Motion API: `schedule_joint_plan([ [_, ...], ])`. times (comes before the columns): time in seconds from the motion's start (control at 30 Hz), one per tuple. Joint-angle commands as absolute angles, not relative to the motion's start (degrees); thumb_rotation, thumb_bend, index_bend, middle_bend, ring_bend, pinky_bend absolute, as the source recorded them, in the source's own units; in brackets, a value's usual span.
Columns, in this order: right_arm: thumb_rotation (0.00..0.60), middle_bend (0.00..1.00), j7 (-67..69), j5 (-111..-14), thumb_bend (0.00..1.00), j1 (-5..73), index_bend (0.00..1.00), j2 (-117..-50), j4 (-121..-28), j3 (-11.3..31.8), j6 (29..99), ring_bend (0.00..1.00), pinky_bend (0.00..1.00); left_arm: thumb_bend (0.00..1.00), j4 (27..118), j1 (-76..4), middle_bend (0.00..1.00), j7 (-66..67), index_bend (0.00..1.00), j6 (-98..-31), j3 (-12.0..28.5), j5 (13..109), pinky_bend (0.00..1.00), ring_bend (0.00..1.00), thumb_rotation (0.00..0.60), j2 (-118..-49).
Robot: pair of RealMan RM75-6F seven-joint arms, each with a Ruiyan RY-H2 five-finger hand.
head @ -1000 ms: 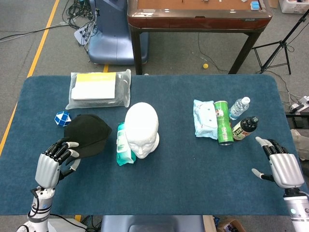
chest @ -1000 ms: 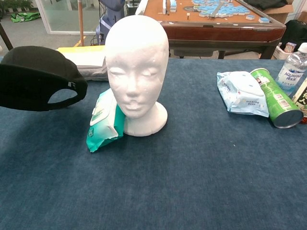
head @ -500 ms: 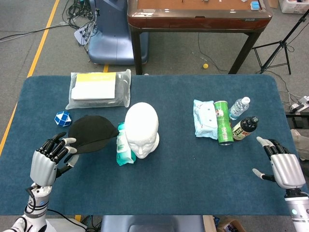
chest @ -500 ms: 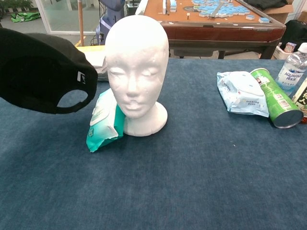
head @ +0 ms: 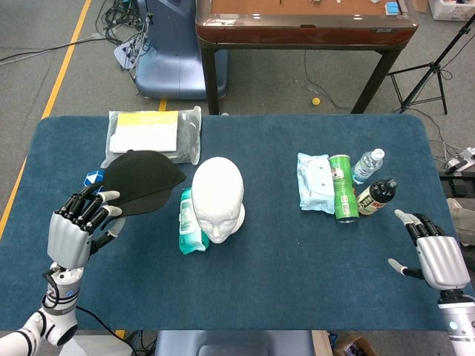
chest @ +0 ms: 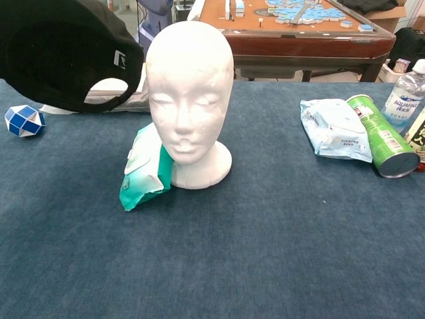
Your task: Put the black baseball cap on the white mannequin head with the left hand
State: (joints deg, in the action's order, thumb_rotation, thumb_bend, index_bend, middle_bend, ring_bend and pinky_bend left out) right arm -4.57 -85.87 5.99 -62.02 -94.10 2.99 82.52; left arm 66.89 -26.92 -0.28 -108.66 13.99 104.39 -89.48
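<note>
Raised clear of the table since the earlier frame, the black baseball cap (head: 142, 182) hangs pinched by its brim in the left hand (head: 74, 230), just left of the white mannequin head (head: 217, 194), opening turned headward for seating, while the right hand (head: 434, 256) idles open, empty.

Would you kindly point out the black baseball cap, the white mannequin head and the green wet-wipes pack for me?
black baseball cap (chest: 60, 56), chest view, on the dark crown.
white mannequin head (chest: 189, 80), chest view, on the face.
green wet-wipes pack (head: 191, 226), head view, on the top of the pack.
</note>
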Motion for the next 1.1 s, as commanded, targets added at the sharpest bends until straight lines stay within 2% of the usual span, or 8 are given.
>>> schedule_joint_plan([
  [0.03,0.600,0.23,-4.45,-85.82,0.00,5.98,0.12,-61.94,-94.13,3.02,82.52,0.15,0.32,0.39,66.47,-28.29,0.44,-0.03,0.72,-107.72,15.12,103.62,0.46,0.26,0.600,-89.56],
  [0.43,0.600,0.23,-4.12,-85.80,0.00,5.98,0.12,-61.83,-94.06,3.06,82.43,0.15,0.32,0.39,66.18,-32.37,0.45,2.11,0.74,-105.73,16.80,102.69,0.46,0.26,0.600,-90.92],
  [1.1,0.600,0.23,-3.42,-85.78,0.00,5.95,0.12,-61.53,-93.96,3.12,82.36,0.15,0.32,0.39,73.82,-40.52,0.46,12.92,0.75,-100.08,17.68,105.73,0.48,0.26,0.600,-93.65],
])
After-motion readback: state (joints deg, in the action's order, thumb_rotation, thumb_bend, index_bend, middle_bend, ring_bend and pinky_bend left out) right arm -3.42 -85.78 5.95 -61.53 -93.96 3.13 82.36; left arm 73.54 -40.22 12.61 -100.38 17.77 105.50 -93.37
